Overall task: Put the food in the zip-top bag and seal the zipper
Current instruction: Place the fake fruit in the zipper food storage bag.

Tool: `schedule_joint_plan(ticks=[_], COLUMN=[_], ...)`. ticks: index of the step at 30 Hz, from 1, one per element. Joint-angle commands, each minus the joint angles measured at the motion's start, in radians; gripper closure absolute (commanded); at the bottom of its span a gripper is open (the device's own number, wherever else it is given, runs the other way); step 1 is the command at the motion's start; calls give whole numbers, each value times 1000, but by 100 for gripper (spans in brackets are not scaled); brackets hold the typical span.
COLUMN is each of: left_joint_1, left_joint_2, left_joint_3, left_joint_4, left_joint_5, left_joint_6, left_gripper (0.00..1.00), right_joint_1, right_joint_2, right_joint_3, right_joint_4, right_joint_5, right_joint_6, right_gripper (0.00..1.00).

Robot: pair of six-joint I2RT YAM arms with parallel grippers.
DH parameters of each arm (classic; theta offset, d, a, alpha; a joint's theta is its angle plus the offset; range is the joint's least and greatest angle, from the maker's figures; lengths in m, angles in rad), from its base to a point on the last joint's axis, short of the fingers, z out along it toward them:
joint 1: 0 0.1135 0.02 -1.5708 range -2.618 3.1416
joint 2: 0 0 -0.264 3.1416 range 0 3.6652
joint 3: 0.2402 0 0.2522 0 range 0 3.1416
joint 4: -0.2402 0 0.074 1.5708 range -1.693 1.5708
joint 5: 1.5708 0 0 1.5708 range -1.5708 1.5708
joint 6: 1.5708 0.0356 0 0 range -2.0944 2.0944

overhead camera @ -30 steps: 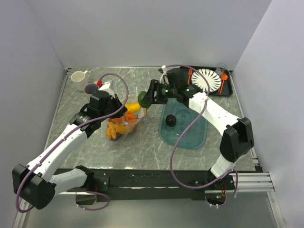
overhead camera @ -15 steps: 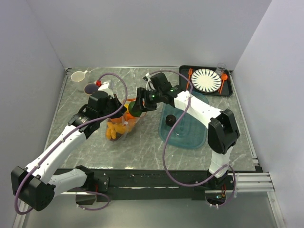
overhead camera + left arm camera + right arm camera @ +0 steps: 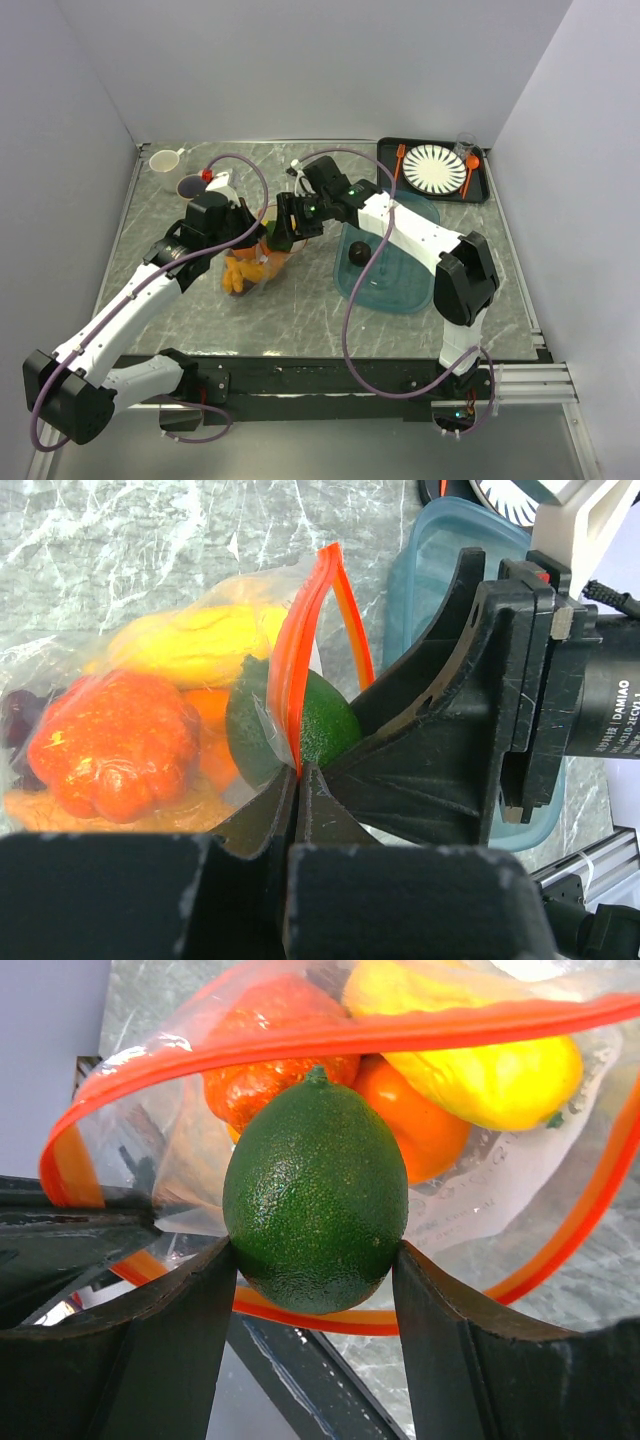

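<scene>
The clear zip-top bag (image 3: 255, 268) lies left of centre, its orange-red zipper (image 3: 330, 1035) held open. Inside are a yellow fruit (image 3: 480, 1065), an orange one (image 3: 415, 1125) and a red-orange one (image 3: 110, 735). My left gripper (image 3: 297, 780) is shut on the zipper edge (image 3: 290, 680), holding the mouth up. My right gripper (image 3: 315, 1270) is shut on a green lime-like fruit (image 3: 315, 1195), which sits in the bag's mouth; it also shows in the left wrist view (image 3: 325, 720). In the top view the right gripper (image 3: 283, 225) meets the left gripper (image 3: 262, 232) at the bag. A dark round thing lies in the teal tray.
A translucent teal tray (image 3: 400, 285) lies right of the bag. A black tray (image 3: 486, 180) at the back right holds a white plate (image 3: 436, 168), an orange fork and spoon. A cup (image 3: 165, 160) and a mug (image 3: 190, 187) stand at the back left.
My right gripper has carried the green fruit leftward from beside the teal tray into the bag's open mouth. The left gripper has held the zipper edge in place.
</scene>
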Motion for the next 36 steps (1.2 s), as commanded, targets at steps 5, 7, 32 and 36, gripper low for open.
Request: schedule_joint_plan(ticks=[5,7,32,36], left_joint_1=[-3,-3,-3,-3], left_joint_2=[-29,-28,-23,-31], left_joint_3=[28,26,22,10], left_joint_4=[15,17,17,26], left_joint_5=[-19,-14,-27,-27], left_joint_6=[3,3,8,2], left_gripper=[99,99,99,99], right_joint_1=[-1,-1,-186,-257], right_joint_2=[-57,-65,-300,-355], right_joint_3=[38,46,-221,-302], right_joint_4=[0,-10,-6,-3], right_joint_5=[67,90,323,333], right_joint_6=[-27,-39,2,-9], right_gripper=[21,16,34,21])
